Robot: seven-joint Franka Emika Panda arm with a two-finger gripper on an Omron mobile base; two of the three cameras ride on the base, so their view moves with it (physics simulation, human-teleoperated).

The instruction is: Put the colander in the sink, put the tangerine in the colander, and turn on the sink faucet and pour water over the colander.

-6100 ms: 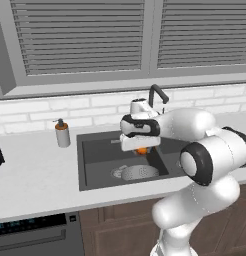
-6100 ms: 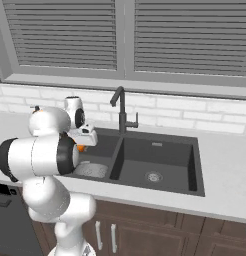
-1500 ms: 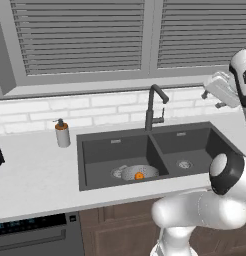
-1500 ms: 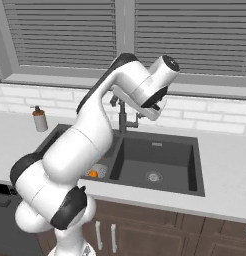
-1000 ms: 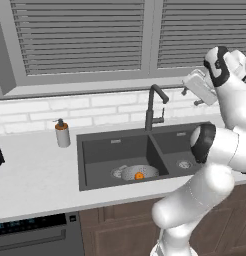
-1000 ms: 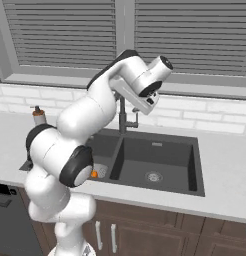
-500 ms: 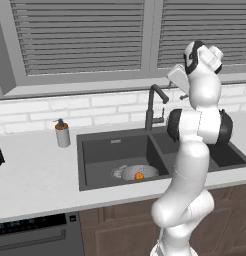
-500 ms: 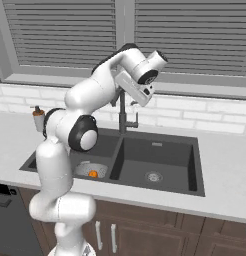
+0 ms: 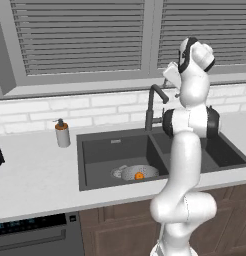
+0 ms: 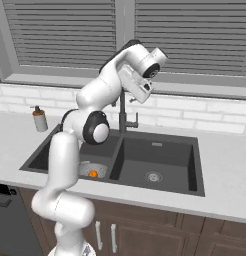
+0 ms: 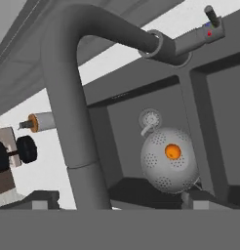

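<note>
The counter (image 9: 40,180) carries the sink (image 9: 95,150), its left basin holding the colander (image 9: 137,173) near the basin's front right corner, beside the divider, with the tangerine (image 9: 139,175) lying inside it; both sit where they were a moment ago. The sink faucet (image 9: 151,105) rises from the back rim at the divider, its spout angled forward. The soap pump (image 9: 62,134) stands on the counter by the sink's back left corner. The gripper (image 10: 140,88), jaws spread wide and empty, has swung in from the right and now hangs high beside the faucet's top.
</note>
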